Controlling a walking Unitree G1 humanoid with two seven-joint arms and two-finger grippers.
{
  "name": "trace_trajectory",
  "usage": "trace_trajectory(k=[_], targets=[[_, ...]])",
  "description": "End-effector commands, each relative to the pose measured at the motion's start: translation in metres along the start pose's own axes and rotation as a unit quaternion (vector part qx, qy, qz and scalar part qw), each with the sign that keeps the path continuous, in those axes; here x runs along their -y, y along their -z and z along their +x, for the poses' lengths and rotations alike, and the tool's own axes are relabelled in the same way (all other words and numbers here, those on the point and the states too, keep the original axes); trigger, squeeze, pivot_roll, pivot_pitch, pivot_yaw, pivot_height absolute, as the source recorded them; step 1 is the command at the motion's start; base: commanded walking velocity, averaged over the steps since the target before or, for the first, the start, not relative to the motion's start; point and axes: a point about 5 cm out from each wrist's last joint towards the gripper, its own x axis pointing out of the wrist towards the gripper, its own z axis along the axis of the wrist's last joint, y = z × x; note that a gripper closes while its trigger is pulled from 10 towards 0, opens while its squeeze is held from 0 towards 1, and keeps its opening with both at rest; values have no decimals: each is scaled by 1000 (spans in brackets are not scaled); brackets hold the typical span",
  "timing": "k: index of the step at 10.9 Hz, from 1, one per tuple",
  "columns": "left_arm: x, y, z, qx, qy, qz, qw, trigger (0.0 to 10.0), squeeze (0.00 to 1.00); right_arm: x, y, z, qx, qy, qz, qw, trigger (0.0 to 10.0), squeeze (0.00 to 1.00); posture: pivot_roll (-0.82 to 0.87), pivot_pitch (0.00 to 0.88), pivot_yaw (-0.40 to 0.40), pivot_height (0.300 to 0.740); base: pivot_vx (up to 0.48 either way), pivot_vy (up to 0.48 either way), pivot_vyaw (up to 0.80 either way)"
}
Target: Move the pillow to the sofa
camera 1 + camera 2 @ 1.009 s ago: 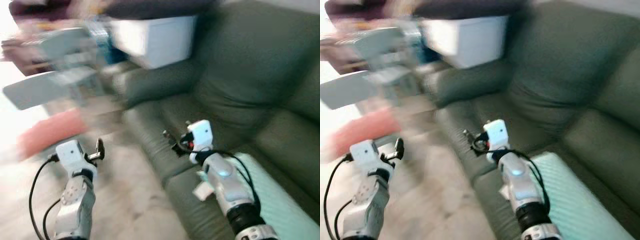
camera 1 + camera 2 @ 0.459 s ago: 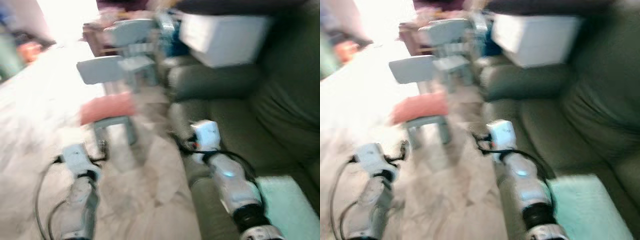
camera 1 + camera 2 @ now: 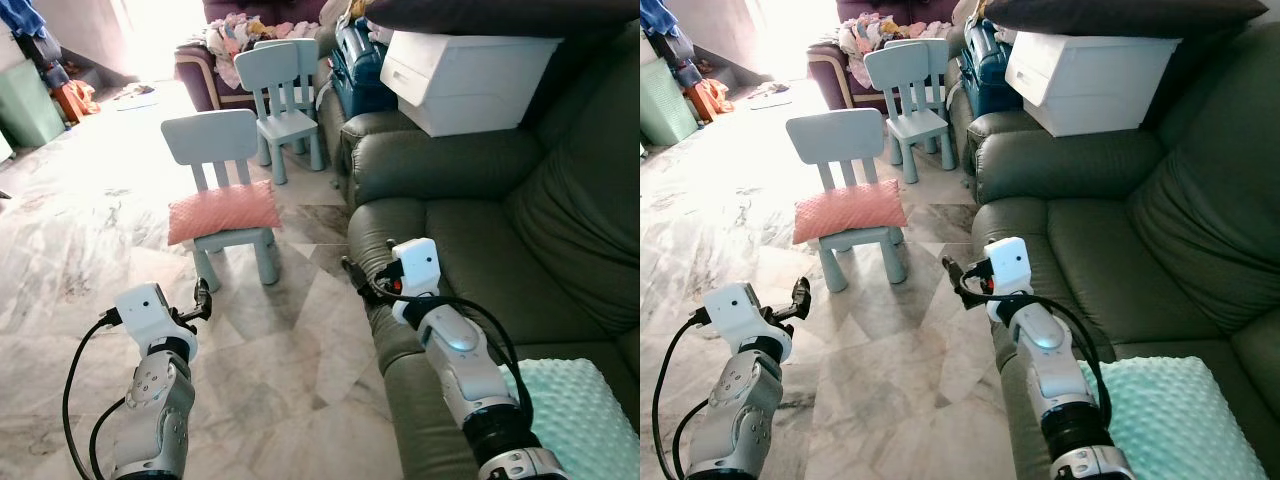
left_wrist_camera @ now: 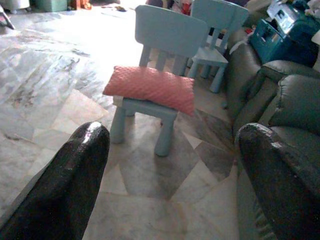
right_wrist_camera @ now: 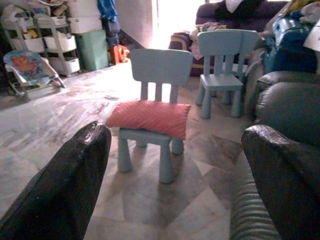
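Camera swung left; pillow [image 3: 223,211] unmoved on chair [image 3: 222,190].

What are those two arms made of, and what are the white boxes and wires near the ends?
Both arms are silver metal tubes with rounded joints. Each ends in a boxy white block at the wrist, and from it a gripper of two long black fingers sticks out: the left gripper and the right gripper. Black cables loop loosely along both arms. The right arm has a black ring lower down and a small red spot by its white block.
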Motion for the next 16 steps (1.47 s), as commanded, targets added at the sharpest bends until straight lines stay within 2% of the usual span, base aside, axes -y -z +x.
trace_trajectory(k=[1, 9, 12, 16], targets=[[-4, -6, 2, 6, -3, -5, 1000, 10000, 0, -4, -2, 4, 1, -6, 0, 1000, 10000, 0, -206, 0, 62, 740, 0, 480, 0], [-6, -9, 6, 7, -7, -5, 1000, 10000, 0, -4, -3, 6, 2, -9, 4, 1000, 10000, 0, -206, 0, 66, 740, 0, 477, 0], [-13, -21, 11, 48, -16, 61, 997, 10000, 0, 0, -4, 6, 5, -1, 2, 1000, 10000, 0, -211, 0, 71, 740, 0, 0, 0], [-16, -25, 6, 71, -27, 21, 997, 10000, 0, -9, -2, 5, 9, -18, 9, 1000, 10000, 0, -200, 0, 72, 740, 72, 0, 0]])
